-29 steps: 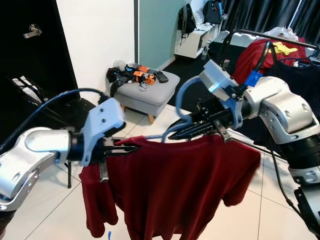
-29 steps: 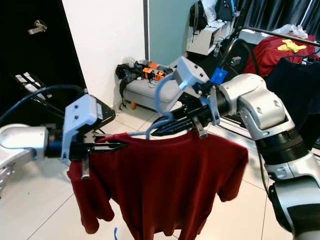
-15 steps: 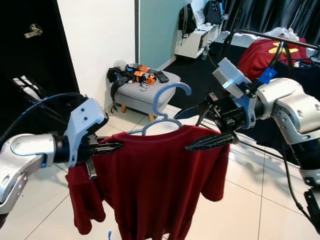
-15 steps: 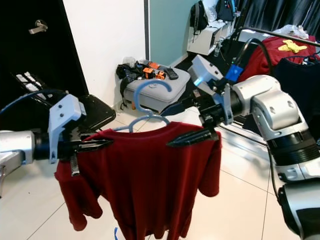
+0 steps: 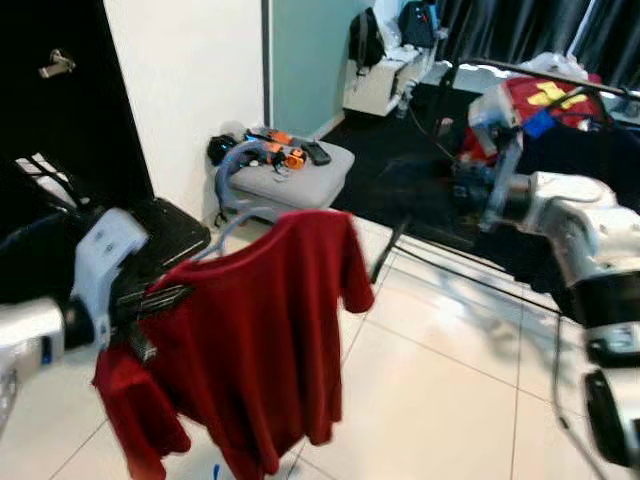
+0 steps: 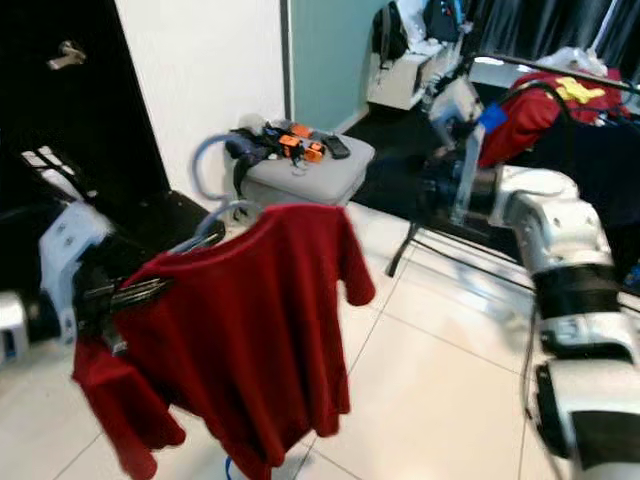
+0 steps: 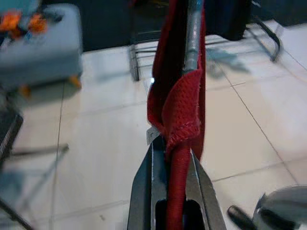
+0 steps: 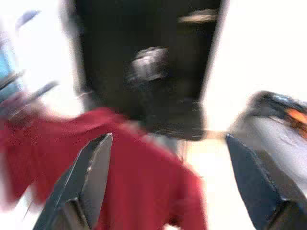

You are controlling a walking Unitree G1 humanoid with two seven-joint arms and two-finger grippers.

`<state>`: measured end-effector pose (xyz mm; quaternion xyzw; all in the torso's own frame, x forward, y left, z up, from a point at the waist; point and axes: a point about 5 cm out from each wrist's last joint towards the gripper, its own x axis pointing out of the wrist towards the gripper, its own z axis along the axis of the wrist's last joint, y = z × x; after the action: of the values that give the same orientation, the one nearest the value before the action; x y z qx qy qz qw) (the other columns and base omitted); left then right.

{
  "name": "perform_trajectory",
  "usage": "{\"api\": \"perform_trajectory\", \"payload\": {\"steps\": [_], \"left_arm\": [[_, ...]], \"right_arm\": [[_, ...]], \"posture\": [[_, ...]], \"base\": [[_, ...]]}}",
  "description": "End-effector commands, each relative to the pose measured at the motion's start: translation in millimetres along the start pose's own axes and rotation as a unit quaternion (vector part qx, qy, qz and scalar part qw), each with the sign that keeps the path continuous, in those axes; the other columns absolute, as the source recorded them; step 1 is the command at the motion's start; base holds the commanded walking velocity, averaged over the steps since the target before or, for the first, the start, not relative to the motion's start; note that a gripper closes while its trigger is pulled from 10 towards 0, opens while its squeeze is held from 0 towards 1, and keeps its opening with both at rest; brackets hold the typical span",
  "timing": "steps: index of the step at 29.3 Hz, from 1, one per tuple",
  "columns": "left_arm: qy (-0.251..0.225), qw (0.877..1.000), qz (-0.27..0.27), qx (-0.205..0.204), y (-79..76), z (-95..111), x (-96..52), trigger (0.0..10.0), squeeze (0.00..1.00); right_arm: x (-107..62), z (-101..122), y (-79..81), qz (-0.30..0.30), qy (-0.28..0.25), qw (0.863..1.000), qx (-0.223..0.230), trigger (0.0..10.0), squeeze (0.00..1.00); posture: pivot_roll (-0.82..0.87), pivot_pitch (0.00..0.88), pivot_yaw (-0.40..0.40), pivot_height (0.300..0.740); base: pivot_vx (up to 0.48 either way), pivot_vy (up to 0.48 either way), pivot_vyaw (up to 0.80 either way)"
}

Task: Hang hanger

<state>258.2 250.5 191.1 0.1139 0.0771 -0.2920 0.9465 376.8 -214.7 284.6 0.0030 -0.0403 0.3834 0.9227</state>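
- The left claw (image 7: 175,191) is pinching one shoulder of the red T-shirt (image 5: 265,330), its two black fingers (image 7: 144,184) pressing together on the bunched fabric and the hanger arm inside it.
- The pale blue hanger (image 6: 205,195) is sitting inside the shirt's collar, its hook rising above the neckline; the shirt is hanging from it in mid-air over the tiled floor (image 5: 440,400), carried at the left claw's end.
- The right claw (image 8: 168,177) is standing spread wide, touching nothing, with the shirt seen well beyond its fingers.
- The right arm (image 5: 560,205) is drawing back from the shirt, in front of the clothes rack (image 5: 540,75), where other red and dark garments are hanging.
- A grey stool (image 5: 290,180) cluttered with small objects is standing behind the shirt, beside the white wall.
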Motion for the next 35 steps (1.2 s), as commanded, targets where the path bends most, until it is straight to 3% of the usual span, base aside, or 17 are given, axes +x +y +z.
{"api": "perform_trajectory", "payload": {"steps": [1,6,7,8,9,10,11,12,14,15,16,18,20,23,27,31,35], "left_arm": [[-0.007,0.998,0.060,-0.017,8.7,-11,-5.2,0.0,0.00],[-0.014,0.994,0.098,-0.037,10.5,-21,-5.0,0.0,0.00],[-0.022,0.990,0.132,-0.053,12.1,-26,-3.5,0.0,0.00],[-0.022,0.990,0.132,-0.053,12.1,-26,-3.5,0.0,0.00],[-0.036,0.984,0.160,-0.073,10.7,-31,-0.1,9.7,0.00],[-0.055,0.976,0.178,-0.110,7.4,-35,4.3,10.0,0.00],[-0.055,0.976,0.178,-0.110,7.4,-35,4.3,10.0,0.00],[-0.070,0.969,0.190,-0.143,4.1,-38,7.9,10.0,0.00],[-0.070,0.969,0.190,-0.143,4.1,-38,7.9,10.0,0.00],[-0.086,0.963,0.194,-0.168,0.3,-41,10.8,10.0,0.00],[-0.086,0.963,0.194,-0.168,0.3,-41,10.8,10.0,0.00],[-0.089,0.960,0.197,-0.180,-6.2,-51,14.6,10.0,0.00],[-0.089,0.960,0.197,-0.180,-6.2,-51,14.6,10.0,0.00],[-0.102,0.959,0.200,-0.171,-8.3,-50,16.7,10.0,0.00],[-0.125,0.965,0.189,-0.134,-6.3,-32,19.7,10.0,0.00],[-0.164,0.971,0.155,-0.080,-5.3,8,28.4,10.0,0.00],[-0.182,0.971,0.141,-0.063,-7.4,25,32.4,10.0,0.00]], "right_arm": [[-15.3,-24,-23.3,-0.135,-0.018,0.989,0.066,10.0,1.00],[-25.8,-41,-31.8,-0.198,-0.025,0.974,0.102,10.0,1.00],[-30.8,-57,-32.2,-0.219,-0.020,0.968,0.124,10.0,0.65],[-30.8,-57,-32.2,-0.219,-0.020,0.968,0.124,10.0,0.65],[-33.6,-77,-28.3,-0.229,-0.012,0.961,0.157,10.0,0.00],[-33.6,-101,-19.6,-0.233,0.007,0.955,0.186,10.0,0.00],[-33.6,-101,-19.6,-0.233,0.007,0.955,0.186,10.0,0.00],[-31.1,-123,-7.4,-0.227,0.028,0.951,0.208,10.0,0.00],[-31.1,-123,-7.4,-0.227,0.028,0.951,0.208,10.0,0.00],[-27.3,-144,5.8,-0.228,0.049,0.945,0.227,10.0,0.00],[-27.3,-144,5.8,-0.228,0.049,0.945,0.227,10.0,0.00],[-23.4,-180,28.3,-0.240,0.090,0.935,0.243,10.0,0.00],[-23.4,-180,28.3,-0.240,0.090,0.935,0.243,10.0,0.00],[-24.8,-201,37.9,-0.274,0.116,0.922,0.249,10.0,0.00],[-24.7,-204,38.8,-0.291,0.125,0.919,0.234,10.0,0.00],[-24.1,-200,35.4,-0.305,0.120,0.916,0.231,10.0,0.00],[-22.9,-199,35.5,-0.309,0.117,0.916,0.227,10.0,0.00]], "posture": [[-0.05,0.000,-0.043,0.740],[-0.05,0.000,-0.043,0.740],[-0.05,0.000,-0.042,0.740],[-0.05,0.000,-0.042,0.740],[-0.06,0.000,-0.042,0.740],[-0.06,0.000,-0.043,0.740],[-0.06,0.000,-0.043,0.740],[-0.06,0.000,-0.042,0.740],[-0.06,0.000,-0.042,0.740],[-0.06,0.000,-0.042,0.740],[-0.06,0.000,-0.042,0.740],[-0.06,0.000,-0.041,0.740],[-0.06,0.000,-0.041,0.740],[-0.07,0.000,-0.043,0.740],[-0.07,0.000,-0.046,0.740],[-0.08,0.000,-0.049,0.740],[-0.08,0.000,-0.048,0.740]], "base": [[0.000,0.000,0.00],[0.000,0.000,0.00],[0.000,0.000,0.00],[0.000,0.000,0.00],[0.000,0.000,0.00],[0.000,0.000,0.00],[0.000,0.000,0.00],[0.000,0.000,-0.76],[0.000,0.000,-0.76],[0.000,0.000,-0.76],[0.000,0.000,-0.76],[0.000,0.000,-0.76],[0.000,0.000,-0.76],[0.160,0.000,-0.76],[0.480,0.000,-0.75],[0.480,0.000,-0.74],[0.480,0.000,-0.75]]}}
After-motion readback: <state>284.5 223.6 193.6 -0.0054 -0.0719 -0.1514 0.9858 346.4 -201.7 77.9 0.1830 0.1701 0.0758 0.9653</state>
